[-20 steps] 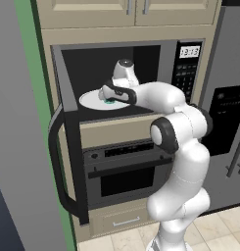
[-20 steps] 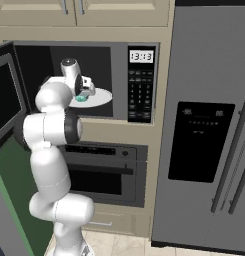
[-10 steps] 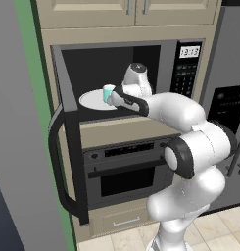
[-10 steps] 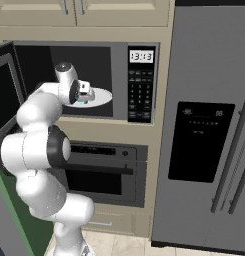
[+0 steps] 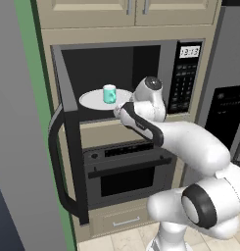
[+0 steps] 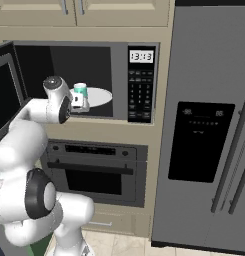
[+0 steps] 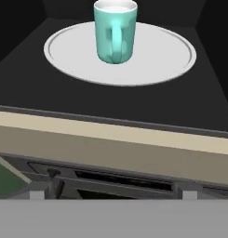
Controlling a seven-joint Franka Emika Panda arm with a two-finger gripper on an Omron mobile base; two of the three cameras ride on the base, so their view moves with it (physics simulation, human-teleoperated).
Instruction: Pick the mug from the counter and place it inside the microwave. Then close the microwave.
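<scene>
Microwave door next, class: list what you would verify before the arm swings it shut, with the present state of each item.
1. Mug upright on the turntable: ok.
2. Mug inside the microwave cavity, behind the front sill: ok.
3. Gripper released, nothing held: ok.
4. Gripper outside the cavity, in front of the sill: ok.
5. Door open, curved handle free to reach: ok.
6. Arm out of the door's closing path: not ok, the forearm is in front of the opening.

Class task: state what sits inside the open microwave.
Inside the microwave, the mug stands upright on the white turntable. What is inside the mug cannot be seen.
</scene>
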